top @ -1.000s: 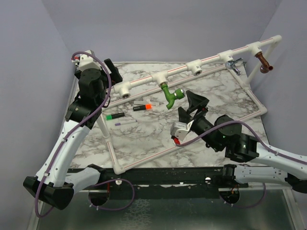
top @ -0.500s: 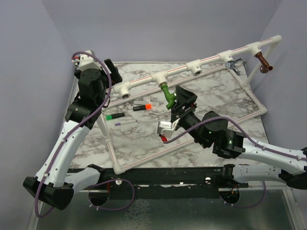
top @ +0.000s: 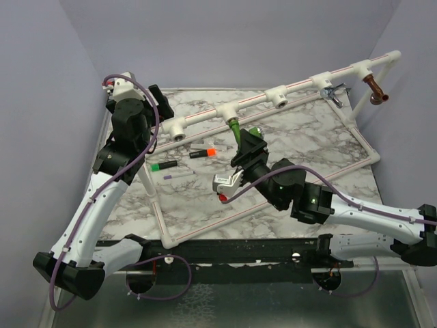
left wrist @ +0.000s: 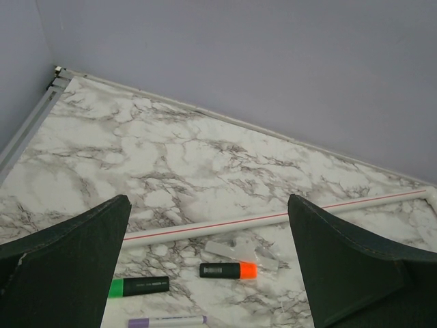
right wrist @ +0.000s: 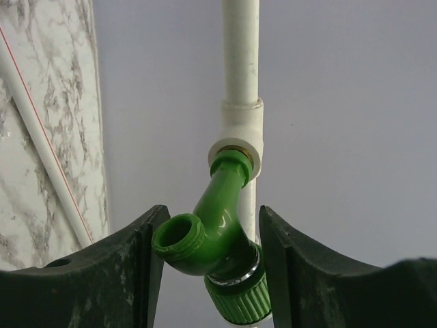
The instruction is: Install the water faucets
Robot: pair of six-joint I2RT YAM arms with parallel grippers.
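Green faucet point(right wrist: 217, 236) hangs with its neck in a tee point(right wrist: 242, 133) of the white pipe point(top: 300, 83) raised over the marble table point(top: 205, 198). The right gripper point(right wrist: 213, 208) is closing on it, one finger beside the spout mouth and the other beside the knob. The left gripper point(left wrist: 208, 199) hovers well apart near the table's far left, jaws spread wide above an orange pen point(left wrist: 229, 270), while the chrome faucet point(top: 333, 91) and copper faucet point(top: 374, 87) sit at the pipe's right end.

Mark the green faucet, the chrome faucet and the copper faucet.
green faucet point(right wrist: 220, 222): right wrist view, on its bent body below the white fitting.
chrome faucet point(top: 332, 91): top external view, on its shiny body.
copper faucet point(top: 375, 89): top external view, on its brown stem.
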